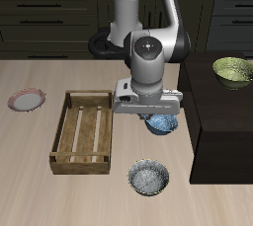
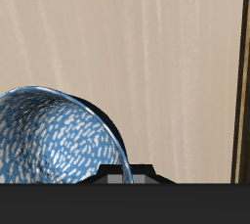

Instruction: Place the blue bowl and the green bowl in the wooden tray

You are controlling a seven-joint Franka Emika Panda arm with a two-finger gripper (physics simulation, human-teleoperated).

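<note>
Hand sits low over the blue bowl, arm body covering only the top of it from outside; most of the bowl shows under the hand. Wrist view shows the blue bowl right up close, speckled inside, light blue rim, with a bit of the hand's body at the frame edge; fingertips not visible in either view, so cannot tell if the hand is wide, narrow or gripping the bowl, and cannot tell whether the bowl is lifted or resting on the worktop. Blue bowl is just beside the wooden tray, outside it, between the tray and a dark raised block. Tray lies flat on the worktop with slats showing, nothing in it. Green bowl rests on top of the dark block, well apart from the tray. Grey speckled bowl sits on the worktop nearer the front edge, near the tray's corner. Pink-rimmed plate lies on the far side of the tray from the hand, apart from it. Dark cabinets run behind the worktop.
</note>
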